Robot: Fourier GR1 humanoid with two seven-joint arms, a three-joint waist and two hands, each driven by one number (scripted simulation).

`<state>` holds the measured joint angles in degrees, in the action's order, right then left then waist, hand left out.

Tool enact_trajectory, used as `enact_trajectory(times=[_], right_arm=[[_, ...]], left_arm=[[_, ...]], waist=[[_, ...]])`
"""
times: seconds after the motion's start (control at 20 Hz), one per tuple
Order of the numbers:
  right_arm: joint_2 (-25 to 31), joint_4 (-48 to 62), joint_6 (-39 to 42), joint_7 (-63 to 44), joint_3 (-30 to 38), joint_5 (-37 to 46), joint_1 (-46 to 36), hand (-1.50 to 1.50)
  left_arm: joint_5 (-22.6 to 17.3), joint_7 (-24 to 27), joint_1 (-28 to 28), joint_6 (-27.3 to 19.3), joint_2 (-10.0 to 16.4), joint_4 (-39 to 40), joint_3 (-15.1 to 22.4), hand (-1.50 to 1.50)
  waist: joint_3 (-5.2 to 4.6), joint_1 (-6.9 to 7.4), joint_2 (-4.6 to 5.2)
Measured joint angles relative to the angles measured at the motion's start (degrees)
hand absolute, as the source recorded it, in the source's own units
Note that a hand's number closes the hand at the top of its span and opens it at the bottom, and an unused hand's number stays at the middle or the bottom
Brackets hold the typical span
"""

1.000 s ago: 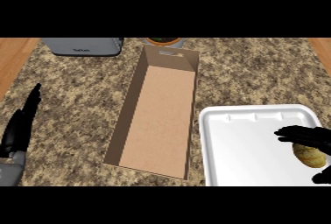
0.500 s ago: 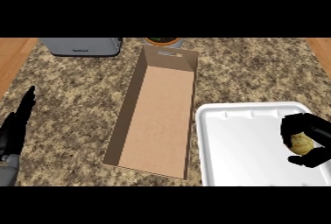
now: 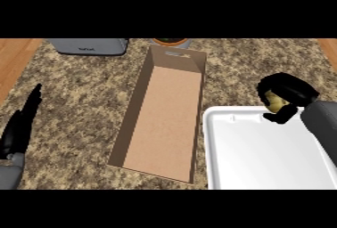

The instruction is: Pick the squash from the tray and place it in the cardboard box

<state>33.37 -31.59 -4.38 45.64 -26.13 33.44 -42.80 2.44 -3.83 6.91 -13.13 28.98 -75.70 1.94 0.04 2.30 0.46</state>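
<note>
While right hand (image 3: 293,91) curls round squash (image 3: 275,101) at tray (image 3: 263,151) edge | cardboard box (image 3: 164,120) beside | grey appliance (image 3: 89,46) beyond | left hand (image 3: 20,129) straight-fingered

The right robot hand (image 3: 289,91) curls round the squash (image 3: 275,102) and hides most of it; only a yellowish patch shows between fingers and thumb. The tray (image 3: 263,151) runs out past the view's lower and right edges, and the right forearm (image 3: 322,124) covers its right rim. At the top edge a grey appliance (image 3: 89,46) and a round brown thing (image 3: 171,42) are cut off, with too little showing to name either.
</note>
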Motion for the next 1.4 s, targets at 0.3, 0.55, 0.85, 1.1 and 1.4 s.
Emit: enact_trajectory(times=[0.3, 0.55, 0.85, 1.1, 1.4], right_arm=[[-0.02, 2.04, -2.28, 0.49, 5.27, -0.95, -6.94, 1.5], [-0.96, -2.4, -1.77, 4.4, 9.09, -4.15, -8.8, 1.5], [-3.44, -11.89, 5.24, 1.21, 10.11, -6.38, -9.83, 1.5], [-8.93, -20.17, 11.78, -7.73, 10.08, -9.32, -10.39, 1.5], [-16.14, -26.45, 16.46, -21.32, 10.63, -11.54, -12.55, 1.5]], left_arm=[[0.11, -0.05, -0.55, 0.87, 0.37, -0.22, -1.34, 0.0], [0.64, -0.19, -1.31, 0.77, -0.03, -0.55, -1.99, 0.0], [1.37, 0.22, -3.17, 0.53, -0.65, -1.6, -3.03, 0.0], [1.93, 0.69, -3.12, 0.78, -1.33, -0.55, -3.4, 0.0], [2.74, 0.88, -2.14, 0.95, -2.35, 0.28, -3.75, 0.0]], waist=[[0.01, -0.88, -0.19], [-0.02, -1.64, -0.44], [-0.06, -2.23, -0.72], [-0.09, -2.67, -0.82], [-0.08, -2.41, -0.71]])
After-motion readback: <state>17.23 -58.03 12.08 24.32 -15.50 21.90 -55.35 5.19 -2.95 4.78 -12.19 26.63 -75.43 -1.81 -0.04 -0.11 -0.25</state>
